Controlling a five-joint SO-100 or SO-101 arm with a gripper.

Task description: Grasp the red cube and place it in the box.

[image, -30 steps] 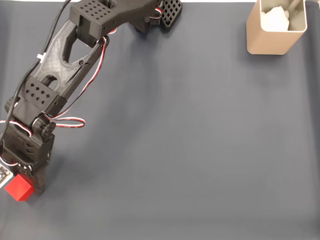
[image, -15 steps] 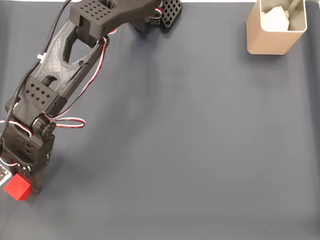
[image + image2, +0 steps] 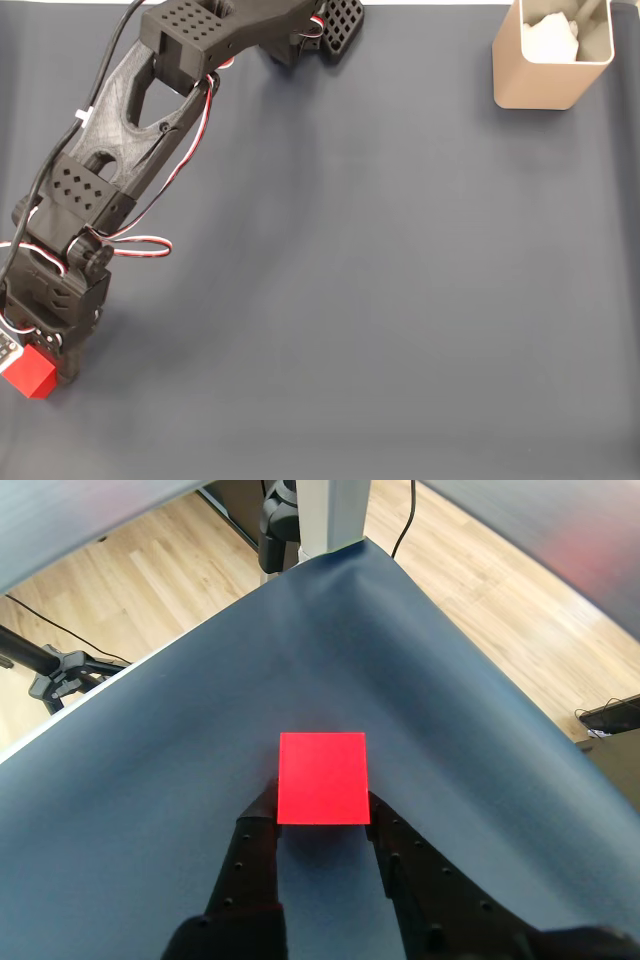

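though far from cube [image 3: 30, 371], white-filled box [image 3: 535, 85]

The fixed view looked straight down from high above; the wrist view sat close, facing 12 o'clock. Both shared the red cube [image 3: 30, 372] [image 3: 322, 778].

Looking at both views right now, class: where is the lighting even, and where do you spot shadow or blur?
Fixed view: even, soft light, with a faint arm shadow on the mat; cube sharp. Wrist view: cube crisp and evenly lit, gripper dark, top corners blurred.
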